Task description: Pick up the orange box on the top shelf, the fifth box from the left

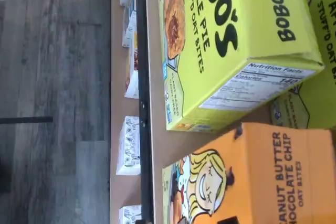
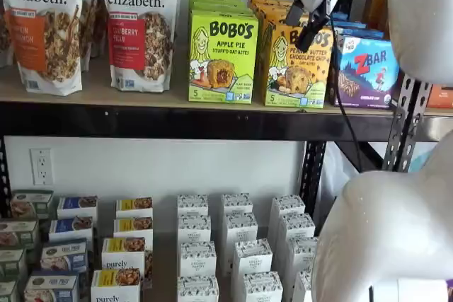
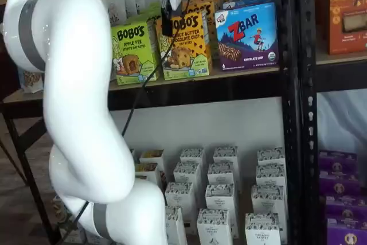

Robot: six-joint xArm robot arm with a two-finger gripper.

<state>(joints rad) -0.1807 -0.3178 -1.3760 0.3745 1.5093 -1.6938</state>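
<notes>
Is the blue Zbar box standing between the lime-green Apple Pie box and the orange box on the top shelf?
No. In a shelf view the orange box stands directly beside the Apple Pie box, and the Zbar box is on its other side.

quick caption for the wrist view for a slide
Wrist camera over the top shelf: the orange box of Bobo's peanut butter chocolate chip beside the lime-green Bobo's Apple Pie box.

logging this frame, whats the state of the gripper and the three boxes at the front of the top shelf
gripper: in front of the orange box, open
orange box: upright on the top shelf, not gripped
Apple Pie box: upright, untouched
Zbar box: upright, untouched
</notes>
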